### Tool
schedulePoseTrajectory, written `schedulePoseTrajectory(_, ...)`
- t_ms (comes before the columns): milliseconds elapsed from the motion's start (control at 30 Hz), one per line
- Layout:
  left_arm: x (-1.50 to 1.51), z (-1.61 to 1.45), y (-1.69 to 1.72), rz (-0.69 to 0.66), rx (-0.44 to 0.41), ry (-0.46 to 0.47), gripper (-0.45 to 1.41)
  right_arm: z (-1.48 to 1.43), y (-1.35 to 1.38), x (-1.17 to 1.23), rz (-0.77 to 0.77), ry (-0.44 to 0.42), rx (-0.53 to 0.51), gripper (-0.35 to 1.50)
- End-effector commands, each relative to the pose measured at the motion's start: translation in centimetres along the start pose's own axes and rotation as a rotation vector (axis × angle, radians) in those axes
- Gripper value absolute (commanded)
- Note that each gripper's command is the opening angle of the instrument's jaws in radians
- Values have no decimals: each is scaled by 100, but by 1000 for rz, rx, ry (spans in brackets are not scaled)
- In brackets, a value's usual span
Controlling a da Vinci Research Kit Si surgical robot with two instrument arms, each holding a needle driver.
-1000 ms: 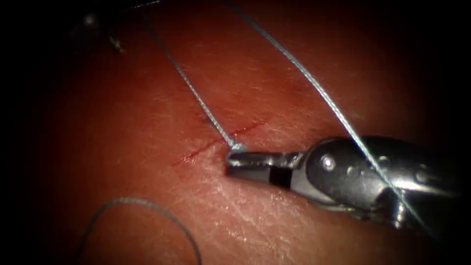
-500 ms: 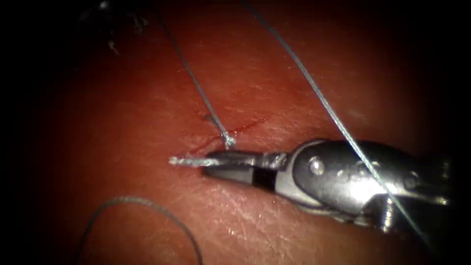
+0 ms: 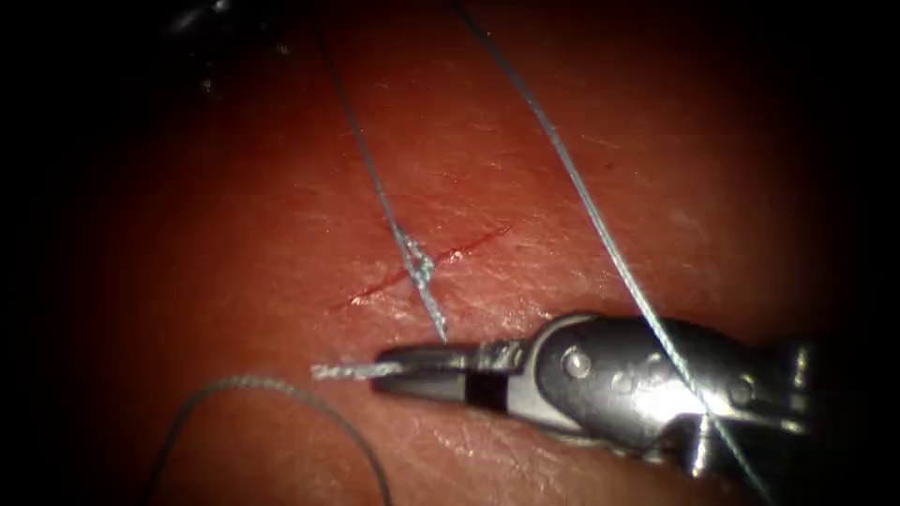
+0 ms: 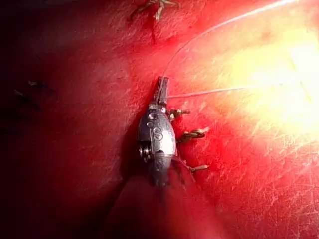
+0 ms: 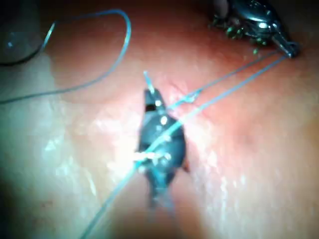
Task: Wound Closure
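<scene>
Right hand clamped on a short cut end of thread, its frayed tip sticking out past the closed tips, lying on the tissue just below the cut. Small knot sitting on the cut, one thread strand running up from it toward the tissue's top edge. Second strand crossing over the right hand's body. Loose loop resting near the tissue's lower left. Left hand clenched on thread in the left wrist view, beside earlier stitches. Needle whereabouts: cannot tell.
</scene>
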Motion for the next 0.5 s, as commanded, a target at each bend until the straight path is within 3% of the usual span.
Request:
schedulePoseTrajectory(33,-5,7,-3,-4,3,1,-45,9,-7,-8,19,4,24,-35)
schedulePoseTrajectory(300,-5,8,-3,-10,7,-2,-45,14,-22,-6,51,21,105,-35)
schedulePoseTrajectory(500,-2,7,0,-7,-3,-2,-45,14,-18,-1,64,37,68,-35)
